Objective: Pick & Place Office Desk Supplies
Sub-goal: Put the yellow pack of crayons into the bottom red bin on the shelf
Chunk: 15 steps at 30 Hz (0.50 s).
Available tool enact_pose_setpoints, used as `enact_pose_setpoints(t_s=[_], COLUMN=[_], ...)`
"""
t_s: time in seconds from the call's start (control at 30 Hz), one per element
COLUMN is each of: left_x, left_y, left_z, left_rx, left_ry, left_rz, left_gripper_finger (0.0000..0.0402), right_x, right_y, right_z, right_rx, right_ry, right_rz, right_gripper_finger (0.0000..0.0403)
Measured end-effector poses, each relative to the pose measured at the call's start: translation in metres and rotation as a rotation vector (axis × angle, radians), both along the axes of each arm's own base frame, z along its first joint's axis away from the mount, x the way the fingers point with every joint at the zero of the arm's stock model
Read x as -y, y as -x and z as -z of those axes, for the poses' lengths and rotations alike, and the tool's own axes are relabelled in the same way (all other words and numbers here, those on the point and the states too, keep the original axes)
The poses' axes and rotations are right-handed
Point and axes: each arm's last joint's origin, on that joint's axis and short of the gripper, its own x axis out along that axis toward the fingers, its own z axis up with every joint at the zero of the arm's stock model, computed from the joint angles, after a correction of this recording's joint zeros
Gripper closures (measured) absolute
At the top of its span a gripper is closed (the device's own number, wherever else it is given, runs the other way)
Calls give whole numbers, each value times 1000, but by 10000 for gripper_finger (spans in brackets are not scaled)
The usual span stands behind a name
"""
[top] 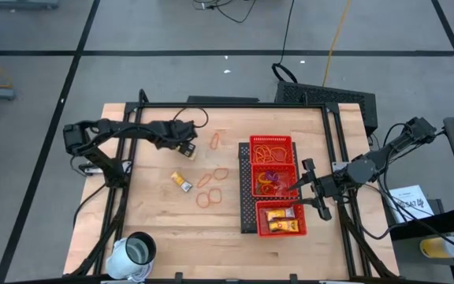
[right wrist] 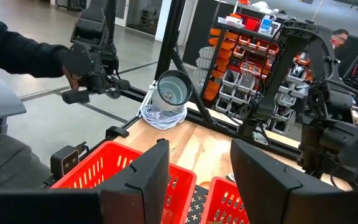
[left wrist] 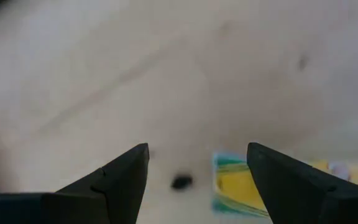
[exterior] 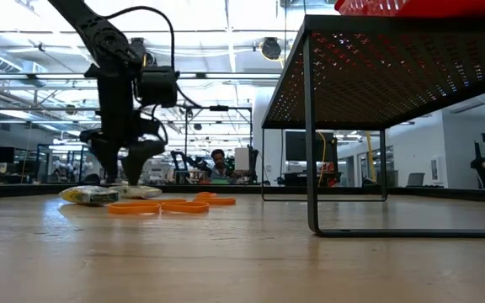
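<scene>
Wooden table point(top: 227, 217); left gripper point(top: 186, 148) spread wide over yellow packet point(top: 181, 182); right gripper point(top: 299, 192) parted, empty, above red tray point(top: 252, 188).

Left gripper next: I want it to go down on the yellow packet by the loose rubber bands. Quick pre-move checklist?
1. left gripper fingers open: ok.
2. yellow packet alone on bare wood, clear of the rubber bands: ok.
3. Gripper directly above the packet: not ok; in the high view it sits beyond it.
4. right gripper away from the packet, over the red tray: ok.
5. Packet compartment has room: cannot tell.
</scene>
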Motion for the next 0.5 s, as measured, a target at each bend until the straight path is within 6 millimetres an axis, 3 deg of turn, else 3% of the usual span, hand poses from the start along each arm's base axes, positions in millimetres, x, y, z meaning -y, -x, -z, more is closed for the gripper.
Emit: enact_pose_setpoints(t_s=[0.27, 0.5], left_x=[12, 22], left_y=[4, 2], left_z=[3, -13], left_rx=[45, 104], left_ry=[299, 252], left_rz=[25, 59], left_gripper_finger=[119, 119], right_x=[0, 0], right_y=[0, 0], right_z=[0, 0], right_rx=[0, 0], right_ry=[0, 1], right_rz=[0, 0], right_gripper_finger=[243, 243])
